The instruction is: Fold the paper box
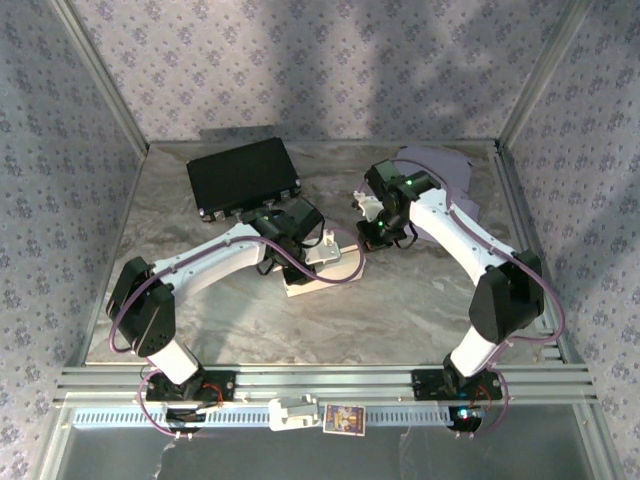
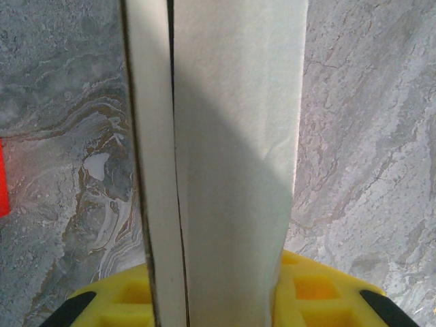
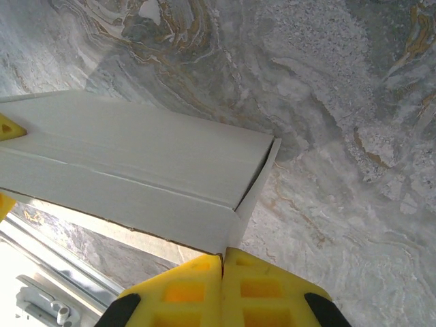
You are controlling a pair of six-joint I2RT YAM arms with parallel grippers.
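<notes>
- The white paper box (image 1: 312, 282) is held up above the grey counter (image 1: 250, 320), near the middle of the top picture.
- The left fingers (image 2: 320, 286) are partly closed and hold the paper box (image 2: 231, 170) between them. Their yellow pads show at the bottom of the left wrist picture, one on each side of the box.
- In that picture the box runs straight up the middle, from the bottom edge to the top edge.
- A bit of a red thing (image 2: 2, 177) peeks in at the left edge.
- The right fingers (image 3: 272, 293) are shut tight, pad against pad, at the bottom of the right wrist picture.
- A corner flap of the box (image 3: 136, 157) comes down right to the tips of the right fingers. It is hard to tell if the thin flap is pinched between them.
- In that picture the box stretches from the left edge toward the middle.
- A black case (image 1: 243, 175) sits on the counter in the upper left of the top picture, apart from the box.
- A grey sheet (image 1: 440, 165) lies in the upper right.
- A small card (image 1: 343, 418) lies at the bottom, in the middle.
</notes>
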